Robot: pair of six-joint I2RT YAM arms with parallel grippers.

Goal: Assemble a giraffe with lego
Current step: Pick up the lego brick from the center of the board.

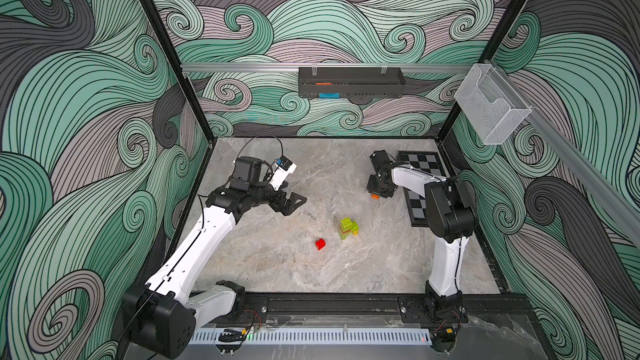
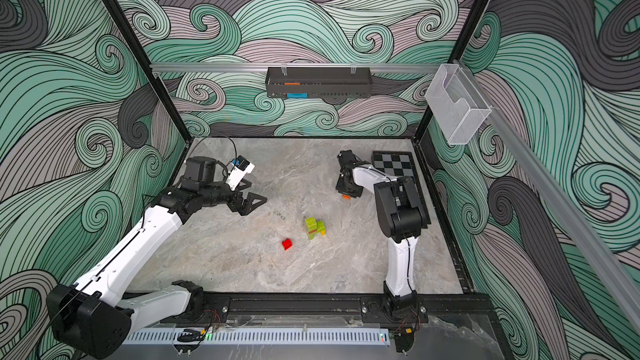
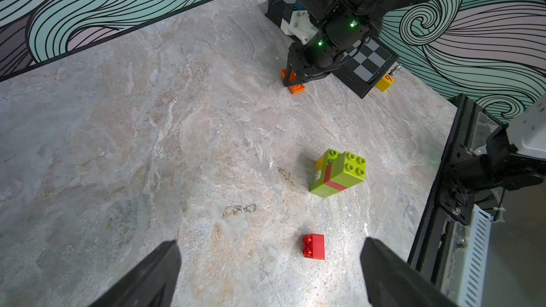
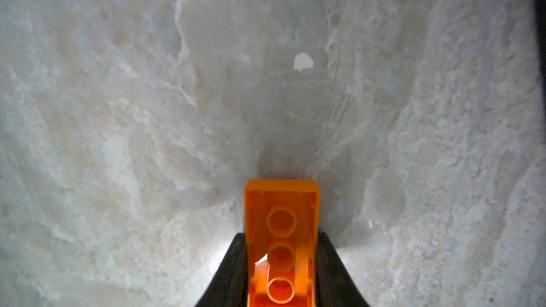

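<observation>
Up front on the bench point(image 1: 277, 271), a loose red brick point(image 1: 320, 244) sat by itself. Just behind it the half-built giraffe point(image 1: 348, 228) stood upright, with the four studs on its lime neck facing straight up. Further back the left jaws hung wide open and empty over bare bench, well apart from everything. Right at the back, beside the chequered board point(image 1: 420, 174), the right jaws were pinched on the orange brick point(image 4: 282, 240) across its narrow width. That was down at bench level, and I couldn't tell if it was off the surface. Its long axis ran straight out from between the jaws and its hollow underside faced the wrist camera, so the studs pointed away. My take: lift it straight and keep the pinch square so it doesn't twist. Then roll the wrist so the hollow side points down before lining it over those neck studs and pressing.
</observation>
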